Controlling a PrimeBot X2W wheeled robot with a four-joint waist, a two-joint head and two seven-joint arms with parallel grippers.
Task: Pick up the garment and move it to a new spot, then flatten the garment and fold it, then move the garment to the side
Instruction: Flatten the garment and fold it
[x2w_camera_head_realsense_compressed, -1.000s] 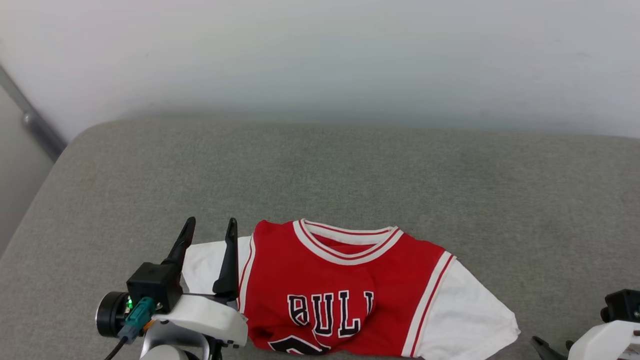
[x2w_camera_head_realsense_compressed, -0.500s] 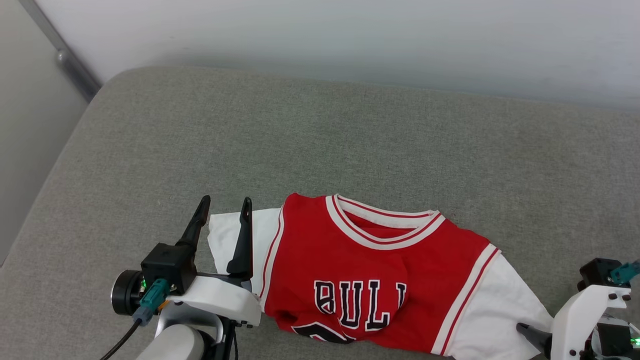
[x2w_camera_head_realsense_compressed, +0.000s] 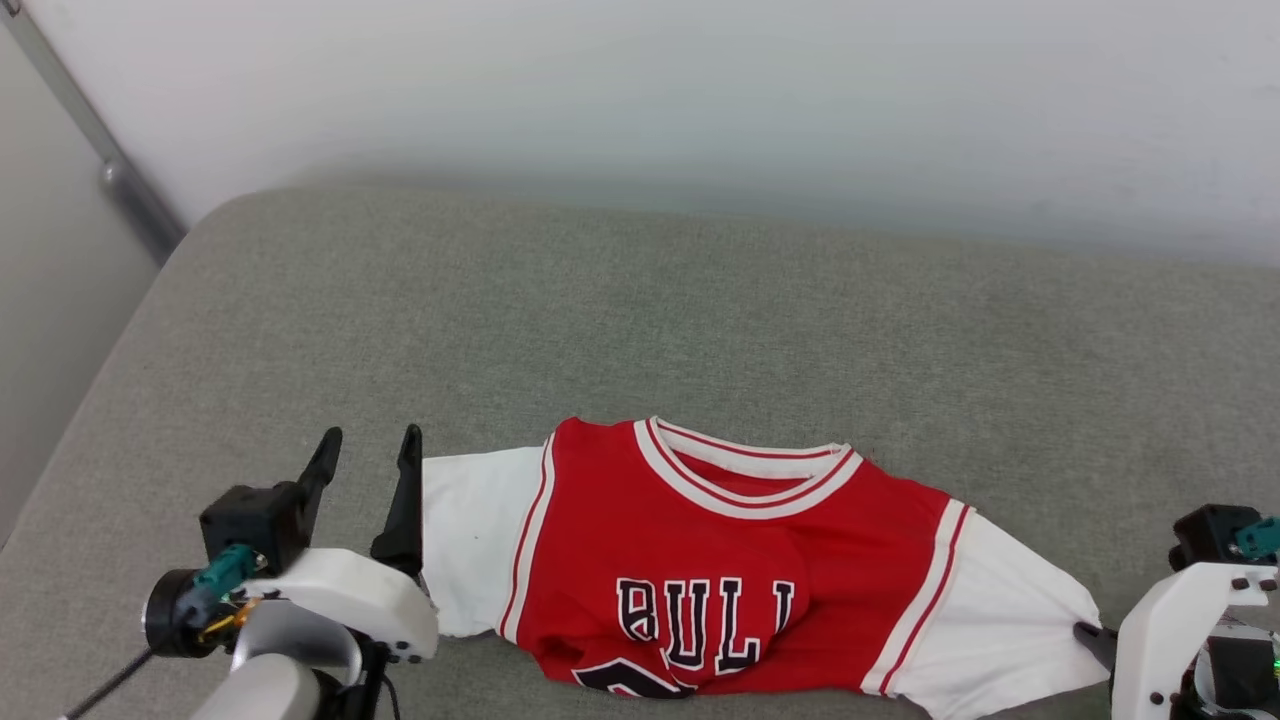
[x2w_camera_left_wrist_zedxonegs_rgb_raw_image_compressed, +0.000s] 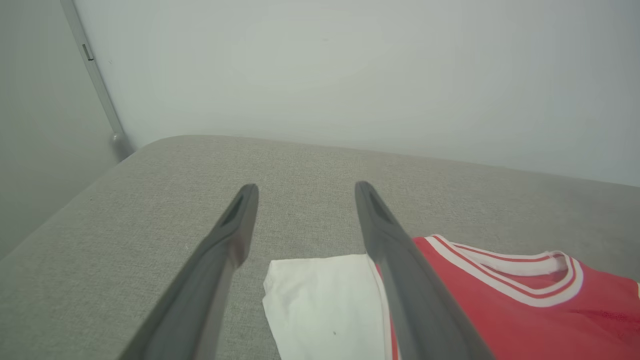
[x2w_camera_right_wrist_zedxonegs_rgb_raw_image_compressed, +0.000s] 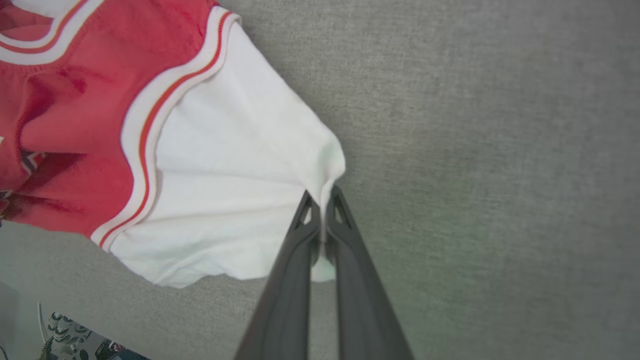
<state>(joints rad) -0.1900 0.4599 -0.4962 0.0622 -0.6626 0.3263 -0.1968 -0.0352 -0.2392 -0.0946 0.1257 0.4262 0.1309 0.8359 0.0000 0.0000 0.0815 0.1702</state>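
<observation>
Garment (x2w_camera_head_realsense_compressed: 740, 560) lies bunched on the grey cushion (x2w_camera_head_realsense_compressed: 640, 320). My right hand (x2w_camera_right_wrist_zedxonegs_rgb_raw_image_compressed: 322, 200) is clamped on one white sleeve (x2w_camera_right_wrist_zedxonegs_rgb_raw_image_compressed: 240, 165); my left hand (x2w_camera_head_realsense_compressed: 370, 440) stands spread, empty, beside the other sleeve (x2w_camera_head_realsense_compressed: 470, 540). Next: grip it, lift evenly.

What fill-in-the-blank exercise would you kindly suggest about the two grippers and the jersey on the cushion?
The right gripper is ____ on a white sleeve of the garment.
The left gripper stands ____, holding nothing.
The garment lies on a ____ cushion.
Missing words: shut; open; grey.
</observation>
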